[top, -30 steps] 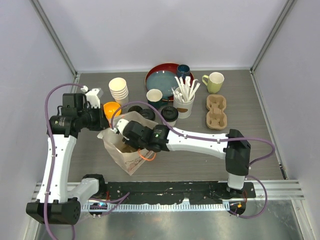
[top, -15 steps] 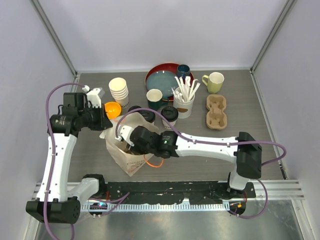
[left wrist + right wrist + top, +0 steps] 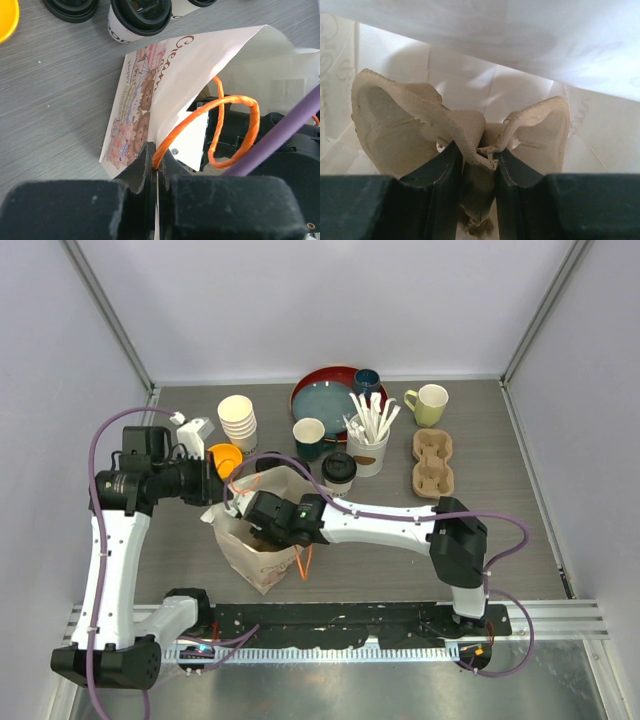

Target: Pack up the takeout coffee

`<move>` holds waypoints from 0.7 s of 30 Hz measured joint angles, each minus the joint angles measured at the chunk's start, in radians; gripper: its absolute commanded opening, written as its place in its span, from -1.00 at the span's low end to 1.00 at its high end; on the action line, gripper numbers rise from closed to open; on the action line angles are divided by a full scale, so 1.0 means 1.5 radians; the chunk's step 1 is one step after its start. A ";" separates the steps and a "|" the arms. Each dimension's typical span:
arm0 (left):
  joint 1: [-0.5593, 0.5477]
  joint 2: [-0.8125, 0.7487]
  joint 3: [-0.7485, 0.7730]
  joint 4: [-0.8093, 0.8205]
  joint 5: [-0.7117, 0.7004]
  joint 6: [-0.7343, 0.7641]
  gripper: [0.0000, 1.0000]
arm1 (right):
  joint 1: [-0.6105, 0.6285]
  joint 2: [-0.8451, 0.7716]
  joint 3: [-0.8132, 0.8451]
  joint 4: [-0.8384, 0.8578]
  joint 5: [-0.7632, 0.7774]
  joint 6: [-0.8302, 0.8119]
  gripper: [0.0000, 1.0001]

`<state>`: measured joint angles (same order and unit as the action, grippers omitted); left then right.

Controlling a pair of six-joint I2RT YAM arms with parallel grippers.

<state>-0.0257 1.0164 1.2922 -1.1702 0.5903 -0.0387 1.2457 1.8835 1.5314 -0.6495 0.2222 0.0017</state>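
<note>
A white paper bag (image 3: 262,552) with orange handles stands near the table's front left. My left gripper (image 3: 213,490) is shut on its near rim and an orange handle (image 3: 172,140). My right gripper (image 3: 256,524) reaches inside the bag and is shut on the middle ridge of a pulp cup carrier (image 3: 415,125). One cream cup with a black lid (image 3: 339,470) stands just behind the bag. A second lidded cup (image 3: 140,17) shows in the left wrist view beside the bag's rim; in the top view the bag hides most of it.
Behind the bag are an orange bowl (image 3: 225,457), a stack of paper cups (image 3: 238,420), a loose black lid (image 3: 70,7), an open cup (image 3: 309,434), a cup of stirrers (image 3: 368,440), a red plate (image 3: 325,395), a teal mug (image 3: 366,381), a yellow-green mug (image 3: 430,403) and a second carrier (image 3: 432,462).
My right arm's elbow swung out to the right and back left while its gripper stayed inside the bag with the carrier. My left gripper kept its hold on the bag's rim.
</note>
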 measured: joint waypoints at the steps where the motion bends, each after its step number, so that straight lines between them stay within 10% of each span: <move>1: 0.000 -0.002 -0.002 0.002 0.000 0.004 -1.00 | -0.002 0.010 0.014 -0.012 0.000 0.005 -0.98; 12: 0.011 -0.005 -0.018 0.025 -0.017 0.031 -1.00 | -0.002 0.073 0.091 -0.071 -0.001 0.060 -0.85; 21: 0.013 -0.006 -0.018 0.028 -0.024 0.037 -1.00 | -0.002 0.089 0.091 -0.061 -0.017 0.088 0.14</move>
<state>-0.0063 1.0077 1.2655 -1.1275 0.5537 0.0162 1.2434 2.0167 1.6680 -0.7414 0.1974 0.1333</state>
